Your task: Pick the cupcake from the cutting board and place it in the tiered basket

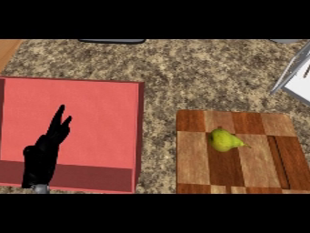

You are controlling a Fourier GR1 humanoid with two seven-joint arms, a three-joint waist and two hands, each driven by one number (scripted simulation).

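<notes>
Left hand (42, 157) low at view's left, fingers straight and pointing up, spread a little, clamped on nothing; looks parked, not reaching. Sits over red open box (70, 113), whose walls rise around it. Right hand absent from view.

No cupcake visible. On wooden cutting board (258, 154), well off to right of left hand, only a yellow-green pear (223, 139), lying on its side near board's middle-left, stem end toward right. Nothing touching it. Probably the item meant by the task, since alone on board.

White-and-grey frame (305, 73) far up-right of hand, cut by view's edge; likely the tiered basket, hard to confirm. Speckled granite counter (164, 68) between box and board.

Judgement: task not yet begun, pear unlifted. Board nearer right side, so right hand likely suited for pick; basket beyond board, short carry.
</notes>
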